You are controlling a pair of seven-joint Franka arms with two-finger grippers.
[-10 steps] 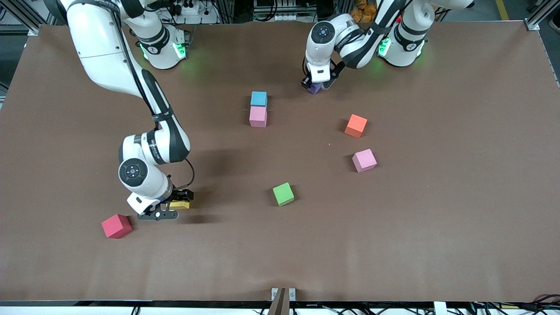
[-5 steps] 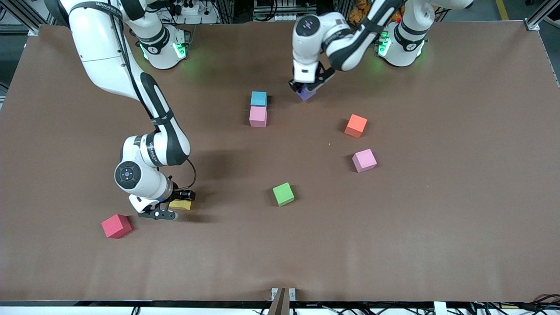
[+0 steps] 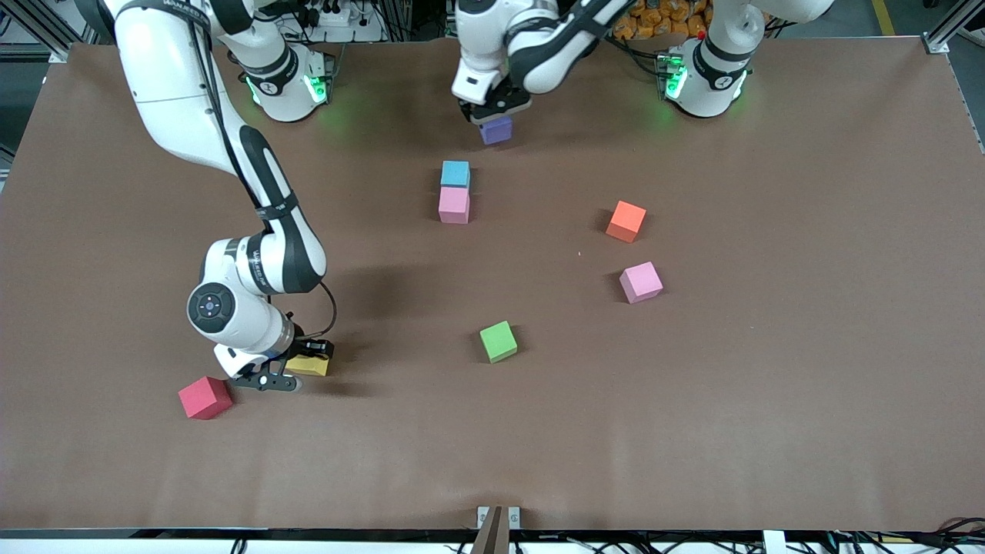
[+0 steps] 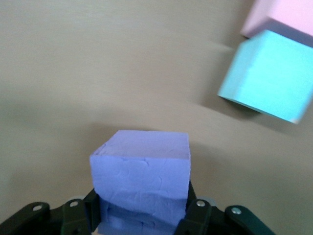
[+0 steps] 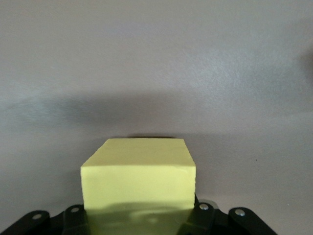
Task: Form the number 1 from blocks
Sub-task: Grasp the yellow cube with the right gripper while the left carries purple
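My left gripper (image 3: 492, 117) is shut on the purple block (image 3: 495, 130), held in the air over the table between the robots' bases and the light blue block (image 3: 455, 173). The left wrist view shows the purple block (image 4: 141, 171) clamped between both fingers, with the light blue block (image 4: 268, 73) and a pink block (image 4: 286, 14) below. That pink block (image 3: 453, 205) touches the light blue one, on its side nearer the front camera. My right gripper (image 3: 296, 368) is shut on the yellow block (image 3: 308, 365), low at the table; the yellow block (image 5: 139, 178) fills the jaws. A second pink block (image 3: 641, 282) lies toward the left arm's end.
An orange cube (image 3: 626, 221) sits near the second pink block. A green cube (image 3: 498, 342) lies mid-table, nearer the camera. A red cube (image 3: 205, 397) rests close beside my right gripper, toward the right arm's end.
The left gripper has carried the purple block up and toward the right arm's end, nearly in line with the blue-pink pair. The right gripper has shut on the yellow block and shifted slightly.
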